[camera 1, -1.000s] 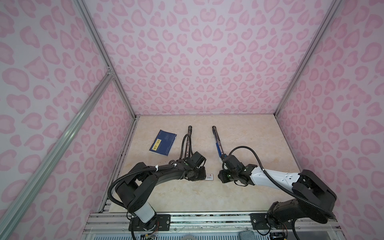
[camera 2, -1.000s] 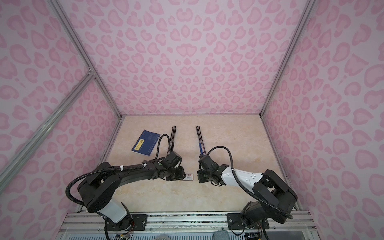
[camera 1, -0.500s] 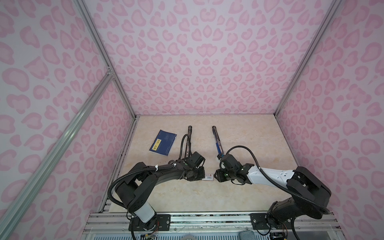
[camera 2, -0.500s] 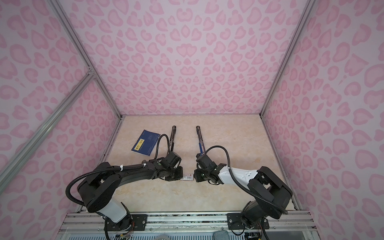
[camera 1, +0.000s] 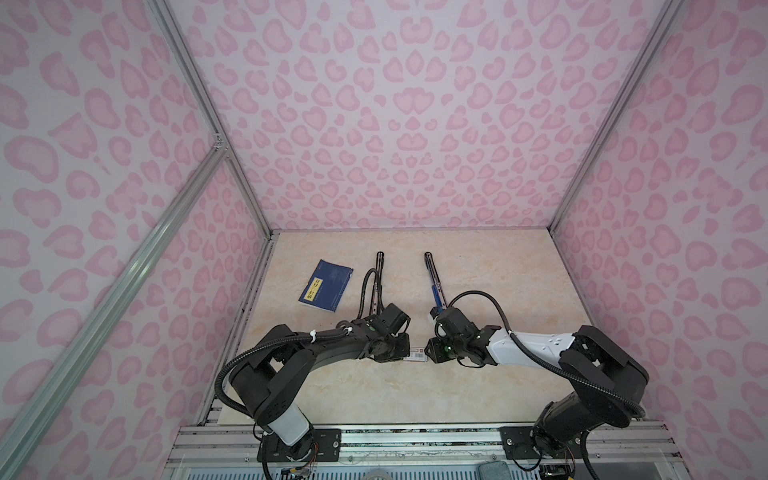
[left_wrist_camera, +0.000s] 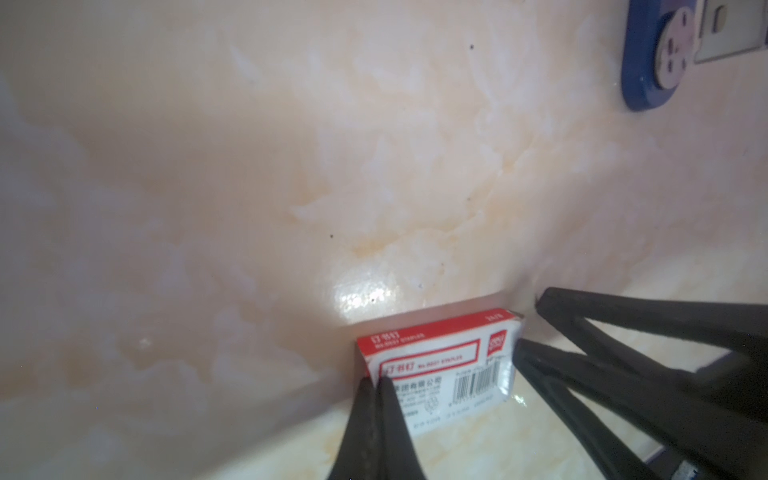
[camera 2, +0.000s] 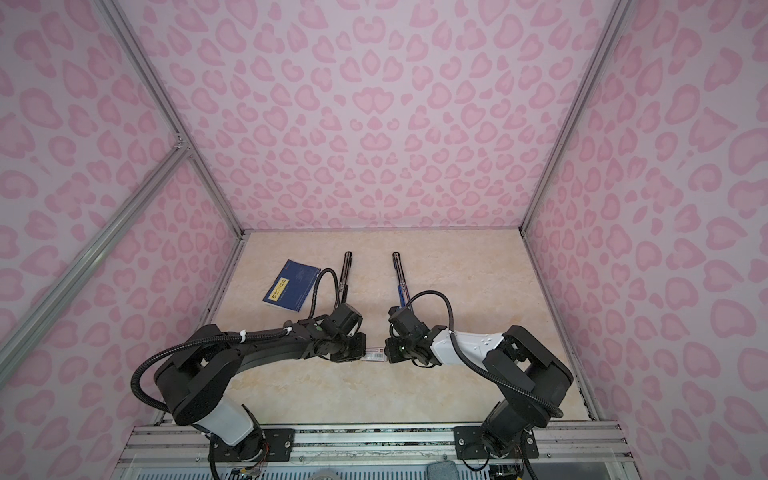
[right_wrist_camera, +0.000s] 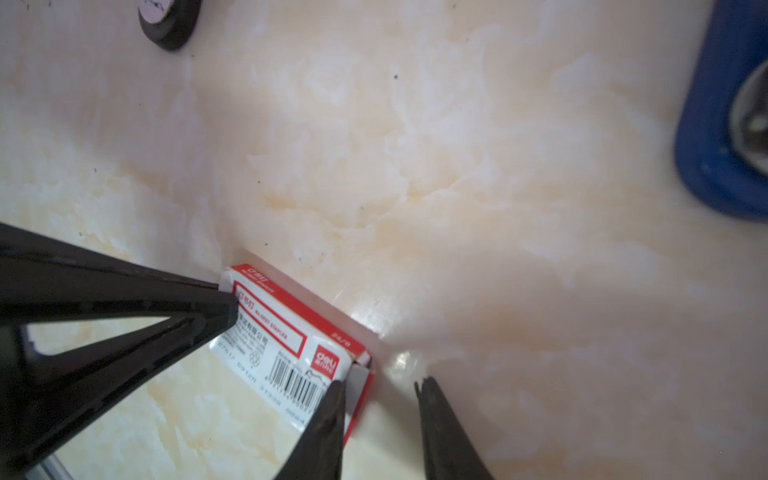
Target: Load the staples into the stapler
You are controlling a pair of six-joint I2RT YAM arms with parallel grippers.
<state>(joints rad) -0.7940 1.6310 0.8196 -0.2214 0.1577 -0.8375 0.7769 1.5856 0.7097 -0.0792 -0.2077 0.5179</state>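
Note:
A small red-and-white staple box lies flat on the marble table between my two grippers. The staples themselves do not show. My left gripper is shut, its tips touching one end of the box. My right gripper is open at the other end, where the flap gapes. One finger lies on the barcode face; its partner sits off the box. The stapler's blue bar lies behind my right gripper.
A black-and-metal bar lies behind my left gripper, beside the blue bar. A blue notebook rests at the back left. Pink patterned walls enclose the table on three sides, and a metal rail runs along the front.
My left gripper has closed at the box's end. My right gripper has slid left up to the box's other end. The box has stayed in place.

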